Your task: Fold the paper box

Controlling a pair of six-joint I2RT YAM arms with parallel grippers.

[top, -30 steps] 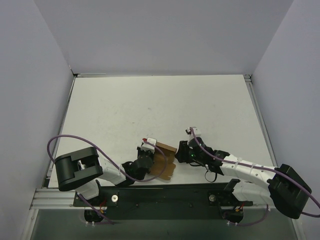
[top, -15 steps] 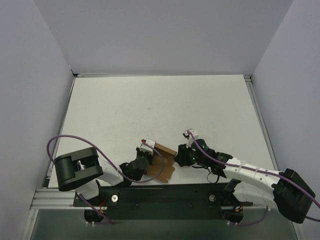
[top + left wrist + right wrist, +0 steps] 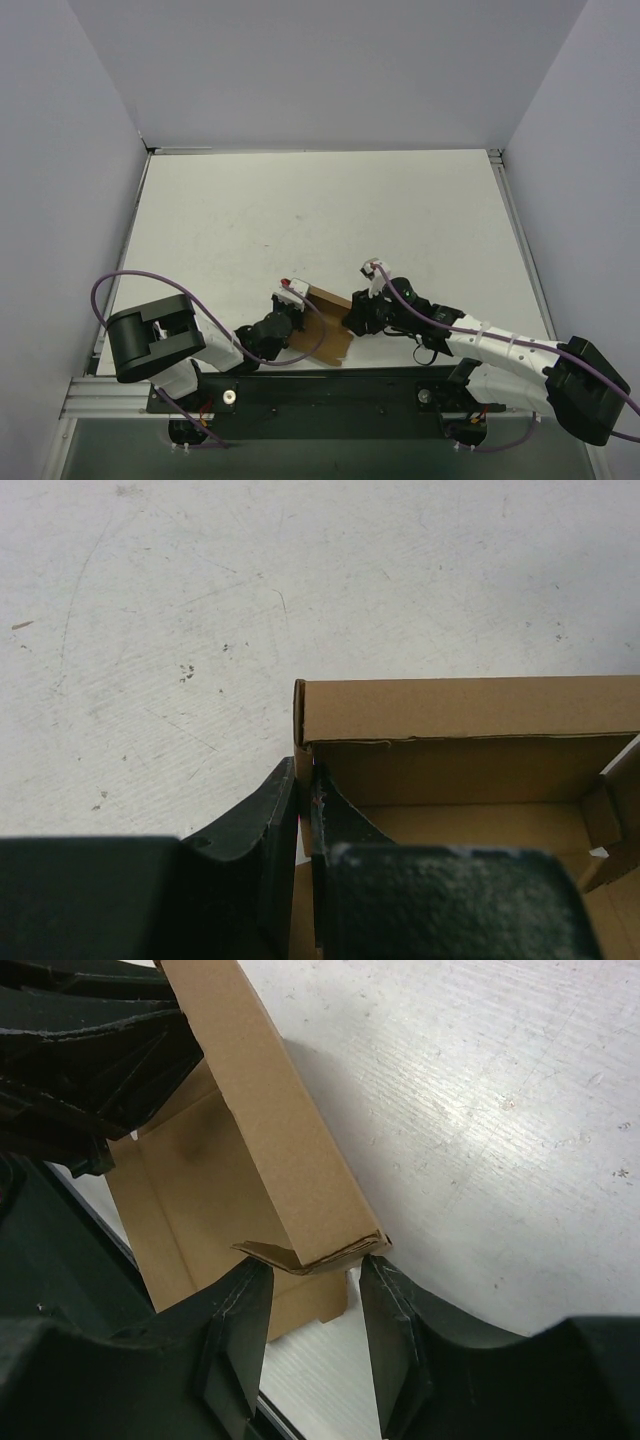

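Big white counter [image 3: 300, 210] first, scuffed and speckled up close, boxed in by grey walls [image 3: 100, 120] on three sides. Next, two arms reaching in low from the near edge: left arm [image 3: 215, 345] angled toward the right, right arm [image 3: 490, 340] angled toward the left, a purple cable [image 3: 130, 285] looped over each. Black base rail [image 3: 330, 385] running along the near edge under both. Just ahead of that rail, about mid-width of the counter and right by its near edge, the paper box [image 3: 325, 328]: plain brown cardboard, wedged between the two grippers. Only partly folded by the look of it, with the far long wall [image 3: 460, 710] standing upright, the base panel flat on the counter, and a small tab [image 3: 615, 790] poking up at the right end in the left wrist view. Left gripper [image 3: 292, 312] on the box's left end, pinched nearly closed on the short side wall at the far-left corner, one finger [image 3: 265, 810] outside, the other inside, thin cardboard sandwiched between. Right gripper [image 3: 355, 318] at the opposite end, jaws roughly half apart, lined up on the end of that raised wall, with the wall's tip sitting right at the fingertips [image 3: 240, 1310]. No clear squeeze there, and honestly hard to call any contact. Little flap folded in under the wall's end.
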